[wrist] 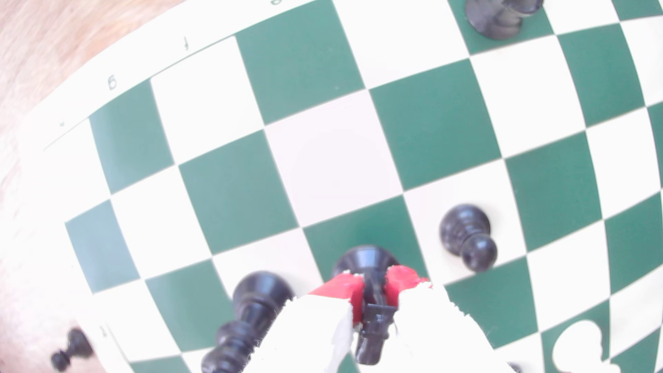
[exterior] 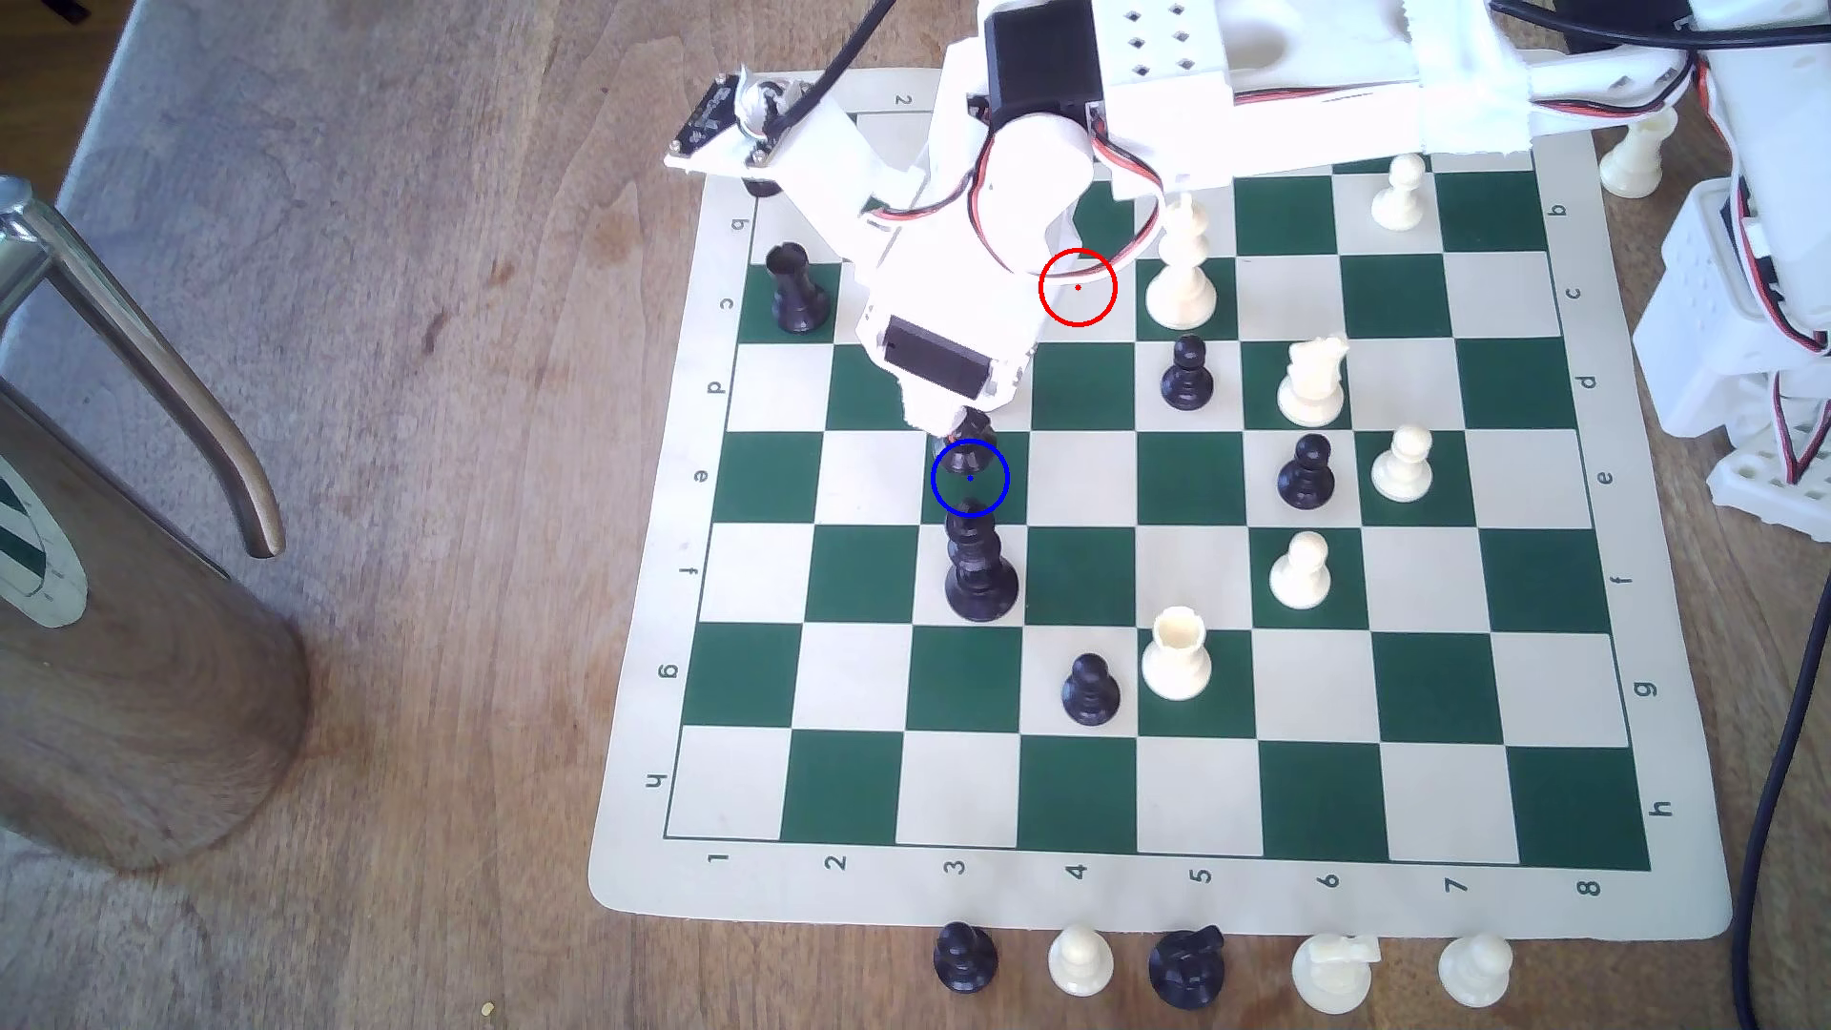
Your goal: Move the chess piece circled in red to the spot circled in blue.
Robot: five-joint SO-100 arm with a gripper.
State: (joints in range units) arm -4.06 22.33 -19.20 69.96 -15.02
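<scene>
- Wooden tabletop (exterior: pixel 416 416) is seen under a green-and-cream chess board (exterior: pixel 1506 792), with spare pieces lined up off the board's numbered edge.
- The gripper (wrist: pixel 373 287) is seen closed on the black knight (wrist: pixel 373 322), whose narrow body is pinched between the red finger pads (wrist: pixel 341 290); no gap is visible on either side.
- The knight's round base (wrist: pixel 366 258) is seen over the blue-ringed green square (exterior: pixel 970 478). Whether it is resting on the board or just above it cannot be told.
- The tall black piece (exterior: pixel 979 569) stands on the next square to the ringed one, very near the gripper (closest of all pieces).
- The lowering is best finished straight down, so that the base is seated flat and centred in the ring.
- The fingers should be opened only slightly and then lifted vertically, so that the tall neighbour is not brushed and the knight is not tipped.
- The red-ringed cream square (exterior: pixel 1078 287) lies bare, partly under the arm.
</scene>
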